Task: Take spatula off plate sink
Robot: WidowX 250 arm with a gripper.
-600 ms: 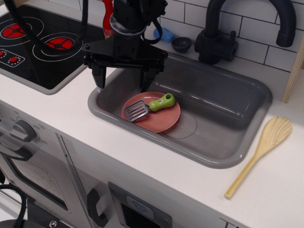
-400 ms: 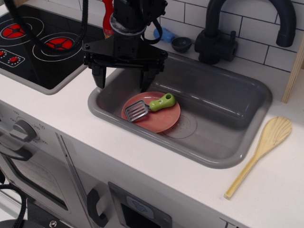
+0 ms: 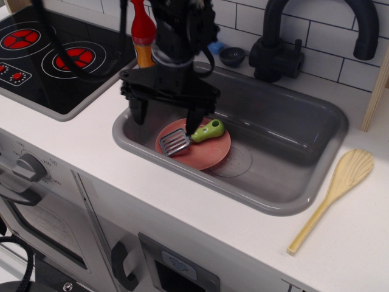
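A black robot tool [image 3: 168, 115] hangs over the left end of a grey sink [image 3: 285, 131], its two fingers spread wide apart and holding nothing. The left finger [image 3: 138, 111] points down beside the sink's left wall. The right finger [image 3: 196, 117] comes down just behind the spatula [image 3: 193, 136], close to where the green handle meets the metal blade; whether it touches cannot be told from this angle.

The spatula lies flat on a round salmon-pink plate [image 3: 206, 153], which sits on the sink floor toward the left. Its slotted silver blade points left and reaches the plate's left edge; its lime-green handle points right and slightly back. A faint round drain mark shows on the sink floor just right of the plate.

The tool's body and the arm above it hide the back left corner of the sink and the back rim of the plate. The arm runs out of the top of the picture. Behind it stands a red and yellow bottle [image 3: 143, 33], partly covered by dark cables.

A black stovetop [image 3: 36, 67] with red ring burners sits on the white counter [image 3: 79, 143] to the left. A black faucet [image 3: 285, 42] rises behind the sink, with a small dark cup [image 3: 232, 56] beside it. A long pale wooden spoon [image 3: 334, 198] lies on the counter to the right, close beside the sink.
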